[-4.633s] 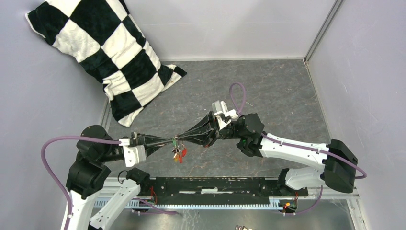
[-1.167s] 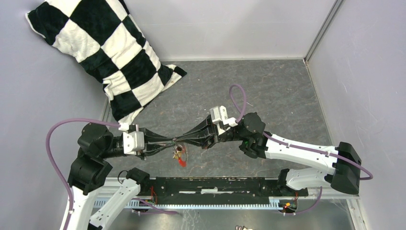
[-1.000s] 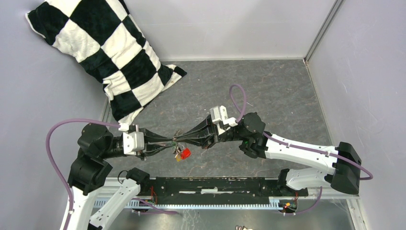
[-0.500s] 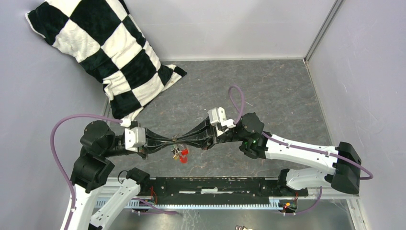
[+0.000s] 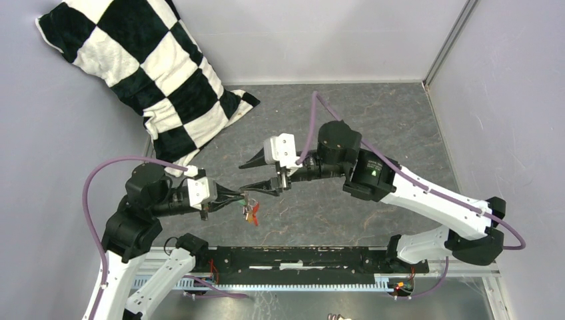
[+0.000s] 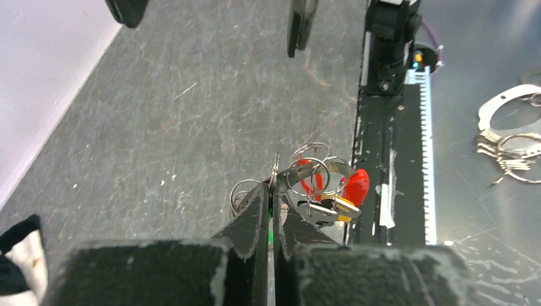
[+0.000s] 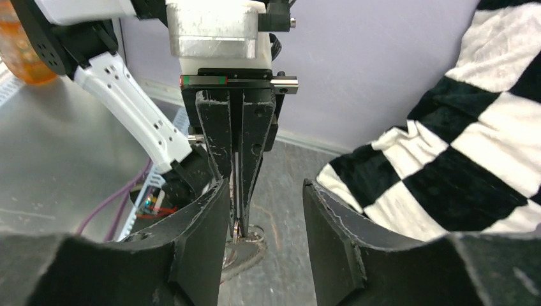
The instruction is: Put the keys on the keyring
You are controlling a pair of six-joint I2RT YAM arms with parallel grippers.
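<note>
The keyring (image 6: 275, 167) is pinched edge-on between the closed fingers of the left gripper (image 6: 271, 191) and is held in the air above the tabletop (image 5: 373, 120), close to its near edge and left of the middle. The keys (image 6: 332, 197) hang in a bunch just beside the fingertips; a red head and a yellow one are seen among several small wire loops, while green shows only as a glimpse behind the fingers.

The right gripper (image 5: 245, 177) stands a little apart, toward the far side, with its jaws parted to a middling width and nothing between them — it is aimed at the left gripper's tips in the right wrist view.

The threading step is judged to be at or near its end, since the bunch hangs from the ring without other support. Whether every key sits fully on the coil cannot be told. If one is only part-way on, the next move calls for a narrow, careful pinch on that key's head, so that it can be run round the coil while the ring is held firm.
</note>
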